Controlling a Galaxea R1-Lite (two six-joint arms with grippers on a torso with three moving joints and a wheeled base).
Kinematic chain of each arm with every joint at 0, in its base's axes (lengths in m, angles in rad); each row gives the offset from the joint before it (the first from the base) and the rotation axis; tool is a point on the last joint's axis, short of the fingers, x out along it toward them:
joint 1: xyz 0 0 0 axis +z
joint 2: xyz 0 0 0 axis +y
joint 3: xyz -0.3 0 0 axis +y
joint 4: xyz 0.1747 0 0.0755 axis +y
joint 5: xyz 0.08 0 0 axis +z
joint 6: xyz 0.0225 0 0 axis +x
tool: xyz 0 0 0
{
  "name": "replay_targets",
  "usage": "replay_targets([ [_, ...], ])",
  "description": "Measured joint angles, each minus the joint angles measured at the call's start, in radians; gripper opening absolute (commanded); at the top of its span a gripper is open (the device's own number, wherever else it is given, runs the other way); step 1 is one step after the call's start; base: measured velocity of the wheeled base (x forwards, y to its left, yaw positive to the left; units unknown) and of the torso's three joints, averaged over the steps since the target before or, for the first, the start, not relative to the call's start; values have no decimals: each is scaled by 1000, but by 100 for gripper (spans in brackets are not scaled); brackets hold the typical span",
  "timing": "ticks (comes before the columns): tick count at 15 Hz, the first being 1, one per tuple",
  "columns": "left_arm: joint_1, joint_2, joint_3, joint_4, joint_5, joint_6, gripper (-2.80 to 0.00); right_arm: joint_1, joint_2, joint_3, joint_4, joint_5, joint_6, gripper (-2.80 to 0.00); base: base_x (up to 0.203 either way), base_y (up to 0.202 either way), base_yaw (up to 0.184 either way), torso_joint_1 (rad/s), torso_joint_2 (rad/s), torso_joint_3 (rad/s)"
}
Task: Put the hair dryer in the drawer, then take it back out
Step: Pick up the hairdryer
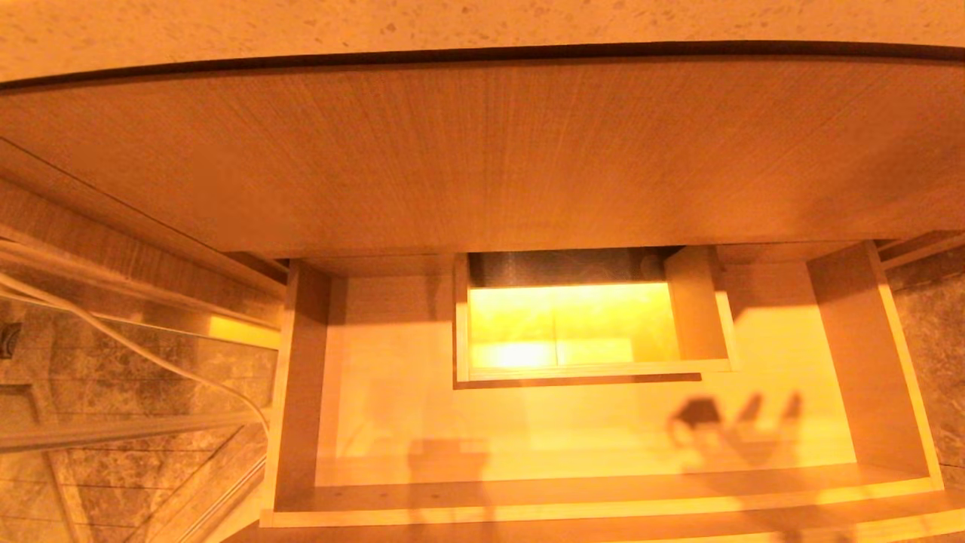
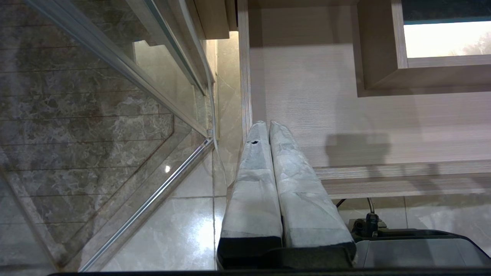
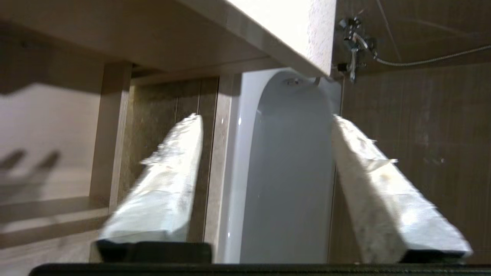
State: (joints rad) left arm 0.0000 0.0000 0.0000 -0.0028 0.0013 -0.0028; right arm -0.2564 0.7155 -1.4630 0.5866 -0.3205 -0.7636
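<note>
The drawer (image 1: 392, 422) stands pulled open below me, its pale floor bare, with the boxed cut-out (image 1: 588, 324) at mid-back. The hair dryer shows in no view. Neither gripper appears in the head view; only a finger-shaped shadow (image 1: 724, 422) falls on the drawer's right floor. In the left wrist view my left gripper (image 2: 268, 124) is shut with nothing in it, its taped fingers (image 2: 253, 184) pressed together over the drawer's (image 2: 345, 115) front left corner. My right gripper (image 3: 266, 119) is open and holds nothing, beside the drawer's right wall (image 3: 109, 130).
A tall wood panel (image 1: 482, 151) and a speckled countertop (image 1: 452, 23) rise above the drawer. A glass screen (image 1: 113, 362) and a white cord (image 1: 151, 354) stand to the left over marble tiles. A white tub-like surface (image 3: 291, 172) and a metal fitting (image 3: 353, 42) lie to the right.
</note>
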Motion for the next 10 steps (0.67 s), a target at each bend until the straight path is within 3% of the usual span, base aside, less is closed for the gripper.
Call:
replay_targets([
  [7,0,0,0,0,0,0,-280,3,27,39,-33,0,16,-280,0,0,0,0,0,0],
  [10,0,0,0,0,0,0,-280,8,47,57,-56,8,72,-280,0,0,0,0,0,0],
])
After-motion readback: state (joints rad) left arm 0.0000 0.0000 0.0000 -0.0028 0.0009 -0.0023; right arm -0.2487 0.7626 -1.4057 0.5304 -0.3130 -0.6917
